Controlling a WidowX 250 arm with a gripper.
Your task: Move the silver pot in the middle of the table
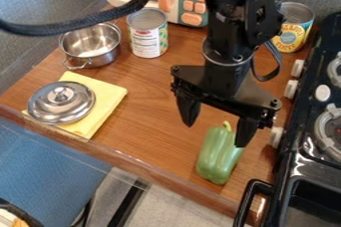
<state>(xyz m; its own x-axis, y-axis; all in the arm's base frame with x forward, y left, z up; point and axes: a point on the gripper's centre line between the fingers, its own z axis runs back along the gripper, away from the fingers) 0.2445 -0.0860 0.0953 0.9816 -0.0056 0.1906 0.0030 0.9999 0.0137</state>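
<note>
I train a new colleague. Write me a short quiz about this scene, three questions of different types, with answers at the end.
1. What lies directly under the lid, in front of the pot?
2. Which thing is nearest to the gripper?
a) the pot
b) the green pepper
c) the lid
3. True or false: the gripper is closed around the pot.

Key:
1. A folded yellow cloth.
2. b
3. False; the gripper is open, and the pot stands well away from it.
</note>
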